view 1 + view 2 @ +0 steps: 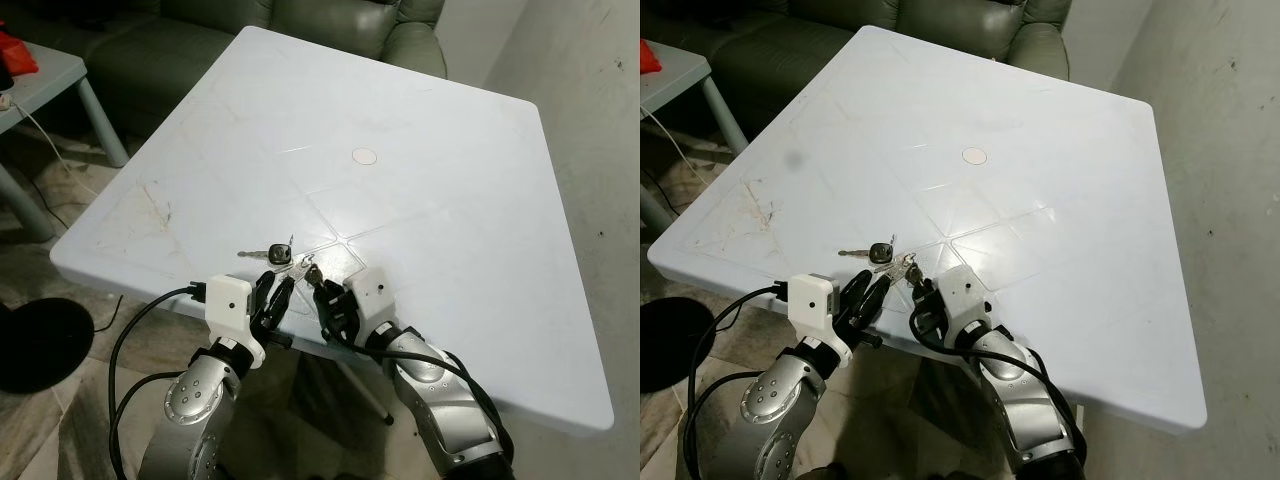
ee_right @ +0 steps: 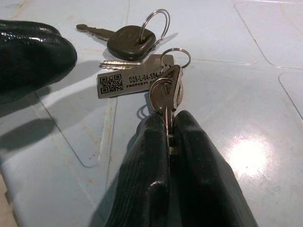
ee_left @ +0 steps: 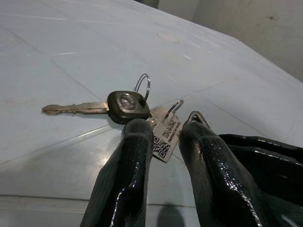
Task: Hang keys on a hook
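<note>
Jaws of the right gripper [image 2: 168, 137] are pinched tight on the blade of one silver key [image 2: 166, 92], which stands on edge between the two black pads, while the rest of the keys [image 1: 285, 258] lie flat on the white table [image 1: 420, 150] just ahead: a black-headed key [image 3: 125, 106] with its own ring, a metal tag [image 2: 128, 81] bearing a printed code, and a second ring on the tag. Beside them the left gripper [image 3: 163, 142] has its jaws a little apart, holding nothing, with the tag lying between and just beyond its tips. Judging by this, the task is at its very start: a first pinch is made, but the bunch rests on the table near its front edge and has not been lifted. No hook can be seen anywhere around the table, so finding it, carrying the keys over and slipping a ring on all remain to be done. Both silver forearms come up from below the near edge, bent at the wrist so the fingers lie low and nearly flat along the tabletop, the two grippers angled towards each other and almost meeting over the keys. Behind the table stands a dark green sofa [image 1: 330, 20], and a small grey side table [image 1: 45, 75] sits off to the left.
</note>
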